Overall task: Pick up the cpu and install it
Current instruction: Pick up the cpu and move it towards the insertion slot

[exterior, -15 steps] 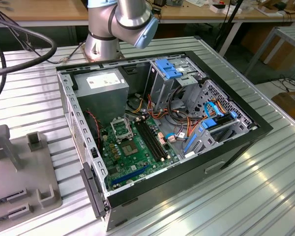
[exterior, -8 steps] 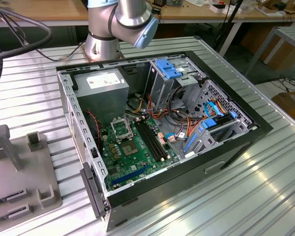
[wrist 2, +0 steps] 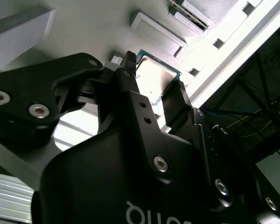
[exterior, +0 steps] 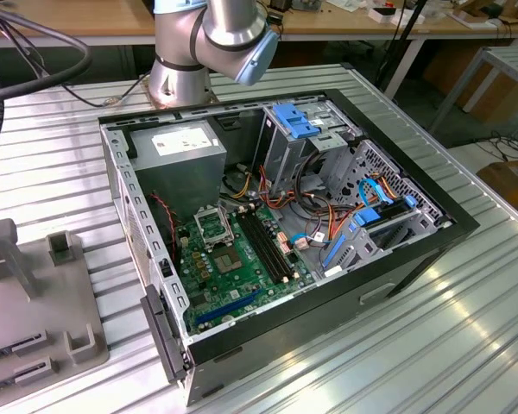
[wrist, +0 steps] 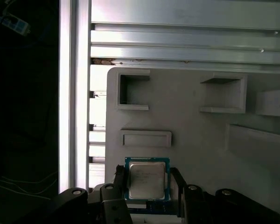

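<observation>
The cpu [wrist: 147, 181] is a small square chip with a pale silver top and a green rim, held above the grey fixture plate [wrist: 200, 144]. My gripper [wrist: 147, 171] has its black fingers [wrist: 119, 179] pressed against two opposite edges of the chip. In the second wrist view the cpu [wrist 2: 155, 80] sits between the same fingers of the gripper [wrist 2: 155, 72]. The green motherboard [exterior: 242, 269] lies inside the open computer case [exterior: 276, 224], and its black-framed socket [exterior: 214, 226] is uncovered.
The grey fixture plate [exterior: 34, 302] has raised blocks and pockets and sits at the exterior view's left, near the table edge [wrist: 74, 93]. Cables, a power supply [exterior: 177, 151] and blue drive brackets [exterior: 293, 121] crowd the case. The arm's base [exterior: 186, 73] stands behind it.
</observation>
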`<state>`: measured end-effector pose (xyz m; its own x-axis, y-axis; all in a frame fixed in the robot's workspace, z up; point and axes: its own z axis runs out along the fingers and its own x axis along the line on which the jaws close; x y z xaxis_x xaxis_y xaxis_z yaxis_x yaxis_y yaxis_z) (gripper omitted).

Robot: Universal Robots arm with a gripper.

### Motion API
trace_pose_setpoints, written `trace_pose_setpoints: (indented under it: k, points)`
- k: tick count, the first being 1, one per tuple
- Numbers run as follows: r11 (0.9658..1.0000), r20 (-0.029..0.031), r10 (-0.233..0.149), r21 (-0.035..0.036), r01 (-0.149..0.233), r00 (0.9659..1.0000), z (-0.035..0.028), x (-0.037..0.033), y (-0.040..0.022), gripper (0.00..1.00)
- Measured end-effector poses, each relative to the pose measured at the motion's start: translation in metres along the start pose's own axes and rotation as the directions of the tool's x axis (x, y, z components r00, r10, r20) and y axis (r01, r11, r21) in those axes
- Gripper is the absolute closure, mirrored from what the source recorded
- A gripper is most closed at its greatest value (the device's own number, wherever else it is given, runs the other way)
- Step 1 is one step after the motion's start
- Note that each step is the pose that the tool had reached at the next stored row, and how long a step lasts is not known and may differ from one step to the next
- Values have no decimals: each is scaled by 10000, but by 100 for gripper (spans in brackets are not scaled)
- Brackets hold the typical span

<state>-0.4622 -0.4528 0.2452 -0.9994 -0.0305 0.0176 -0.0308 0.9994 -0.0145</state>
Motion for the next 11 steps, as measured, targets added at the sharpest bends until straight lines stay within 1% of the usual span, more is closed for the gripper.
trace_pose_setpoints:
  k: [4, 11]
  points:
    - [10000, -2, -1, 1, 1, 10000, -9, 0, -1, 53]
    - [10000, 3, 0, -2, 0, 10000, -64, 1, -1, 53]
